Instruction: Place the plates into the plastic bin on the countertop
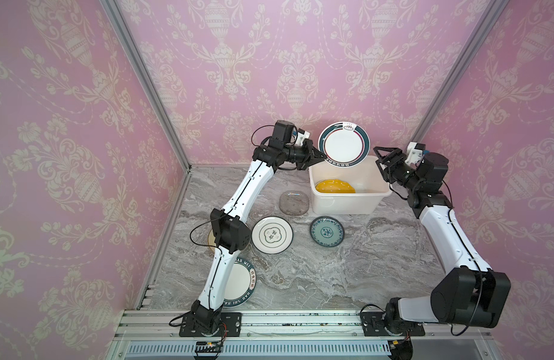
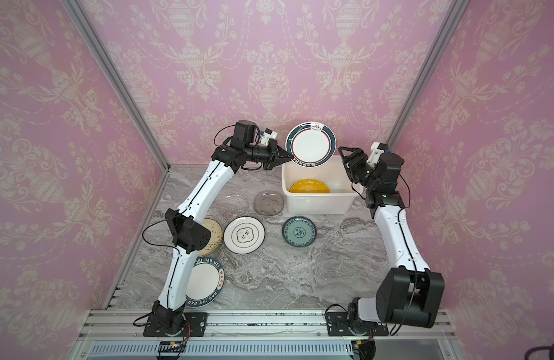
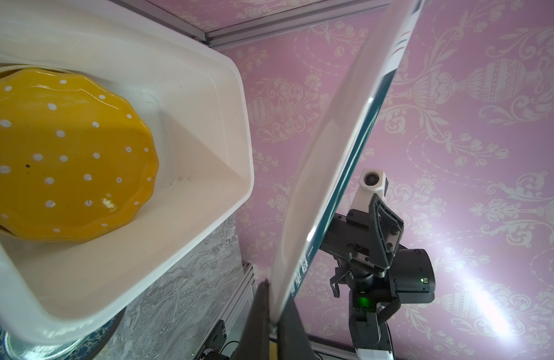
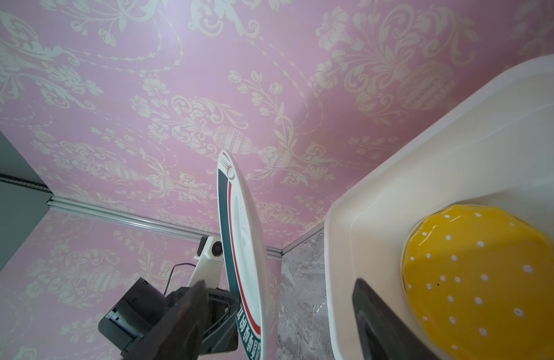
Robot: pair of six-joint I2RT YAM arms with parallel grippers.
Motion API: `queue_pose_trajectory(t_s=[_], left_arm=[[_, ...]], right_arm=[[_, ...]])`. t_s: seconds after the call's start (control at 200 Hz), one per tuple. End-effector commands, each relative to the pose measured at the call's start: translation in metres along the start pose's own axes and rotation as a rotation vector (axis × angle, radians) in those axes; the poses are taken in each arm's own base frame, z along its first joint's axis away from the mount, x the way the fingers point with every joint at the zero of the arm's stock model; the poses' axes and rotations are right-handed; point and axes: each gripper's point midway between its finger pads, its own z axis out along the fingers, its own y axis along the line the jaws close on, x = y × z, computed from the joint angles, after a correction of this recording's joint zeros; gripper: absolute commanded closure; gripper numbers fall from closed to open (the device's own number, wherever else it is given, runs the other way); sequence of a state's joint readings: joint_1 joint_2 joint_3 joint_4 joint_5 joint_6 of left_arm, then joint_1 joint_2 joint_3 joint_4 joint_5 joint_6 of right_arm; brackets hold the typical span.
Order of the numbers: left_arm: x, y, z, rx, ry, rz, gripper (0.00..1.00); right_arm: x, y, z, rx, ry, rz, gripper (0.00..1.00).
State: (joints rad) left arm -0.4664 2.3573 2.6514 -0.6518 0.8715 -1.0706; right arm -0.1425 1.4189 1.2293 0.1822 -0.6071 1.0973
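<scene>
The teal-rimmed white plate (image 1: pixel 344 144) stands on edge in the air, near the far left corner of the plastic bin (image 1: pixel 341 208); the left gripper (image 1: pixel 320 158) is clamped on its lower rim; a yellow dotted plate (image 1: pixel 335 187) lies inside the bin; the right gripper (image 1: pixel 379 156) hangs by the bin's right wall, jaws apart, empty; other plates lie on the countertop (image 1: pixel 331 280). Step in hand: handing the plate to the right gripper; next, I judge, close the right jaws on it, then open the left.
</scene>
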Motion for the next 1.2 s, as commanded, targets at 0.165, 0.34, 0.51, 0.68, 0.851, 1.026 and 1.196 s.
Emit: queue_pose_trajectory(t_s=[0.165, 0.34, 0.51, 0.68, 0.851, 1.026, 1.196], left_arm=[[0.007, -0.013, -0.002, 0.056, 0.054, 0.015, 1.00], [0.013, -0.008, -0.004, 0.035, 0.072, 0.007, 1.00], [0.015, -0.012, -0.002, 0.048, 0.081, 0.007, 1.00], [0.017, -0.011, 0.001, 0.051, 0.095, -0.007, 1.00], [0.019, -0.009, 0.005, 0.056, 0.107, -0.018, 1.00], [0.022, -0.007, 0.008, 0.054, 0.122, -0.028, 1.00], [0.024, -0.006, 0.010, 0.054, 0.130, -0.028, 1.00]], right_arm=[[0.031, 0.015, 0.039, -0.117, 0.159, -0.033, 0.37], [0.034, 0.016, 0.050, -0.149, 0.146, -0.040, 0.50], [0.035, 0.012, 0.059, -0.168, 0.150, -0.032, 0.56], [0.033, 0.009, 0.065, -0.181, 0.150, -0.026, 0.59], [0.034, 0.011, 0.069, -0.199, 0.154, -0.024, 0.64], [0.033, 0.017, 0.074, -0.237, 0.150, -0.004, 0.70], [0.035, 0.021, 0.077, -0.249, 0.154, 0.000, 0.79]])
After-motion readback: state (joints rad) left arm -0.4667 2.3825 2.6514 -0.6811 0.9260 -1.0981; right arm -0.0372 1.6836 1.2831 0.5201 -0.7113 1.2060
